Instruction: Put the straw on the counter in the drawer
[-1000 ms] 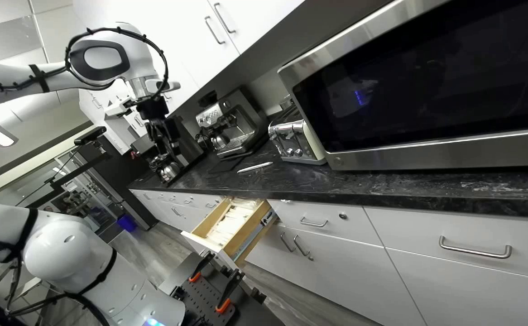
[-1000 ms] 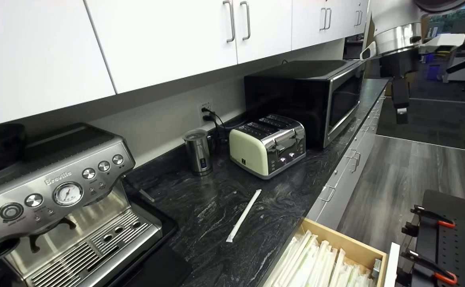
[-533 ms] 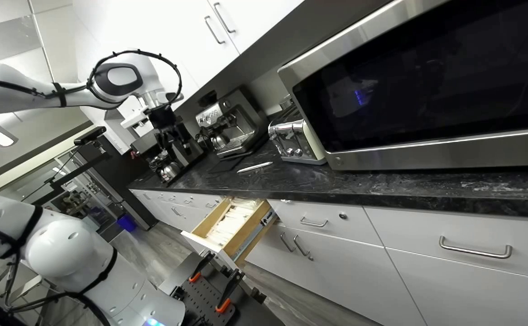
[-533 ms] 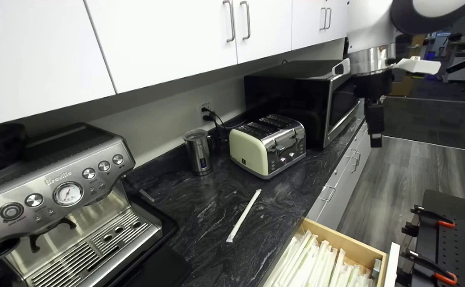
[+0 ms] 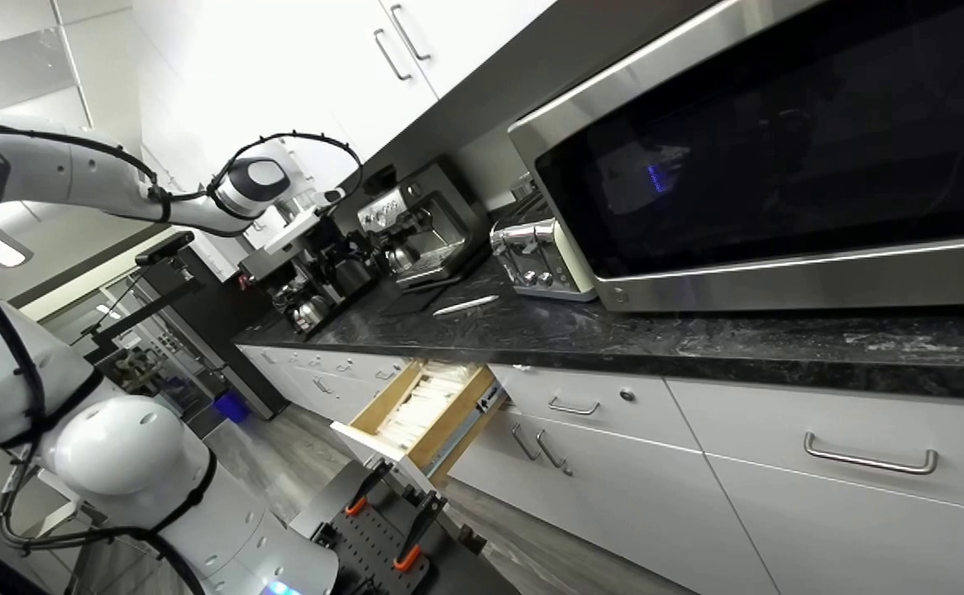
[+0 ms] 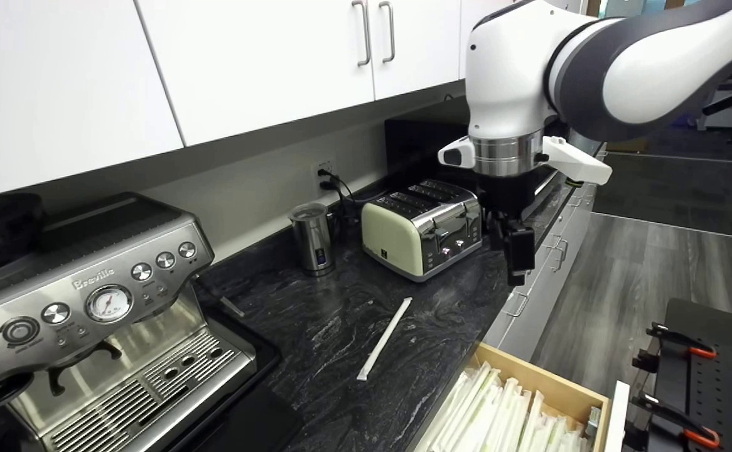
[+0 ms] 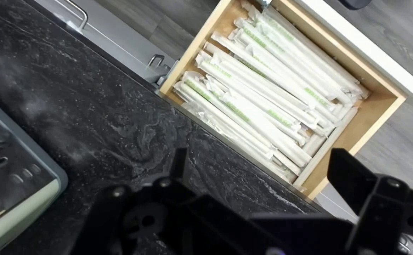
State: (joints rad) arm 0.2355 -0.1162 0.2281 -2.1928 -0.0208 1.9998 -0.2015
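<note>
Jaws spread and holding nothing, a robot's gripper (image 7: 259, 152) hangs in the air, apart from a white straw (image 6: 384, 339) lying on the dark counter (image 6: 334, 339) between coffee machine (image 6: 108, 306) and toaster (image 6: 419, 233), near an open drawer (image 6: 548, 384) of wrapped straws (image 7: 266, 95). A clean pickup likely calls for jaws set crosswise at the straw's middle, lowered nearly to the counter, then squeezed lightly so it is not crushed
</note>
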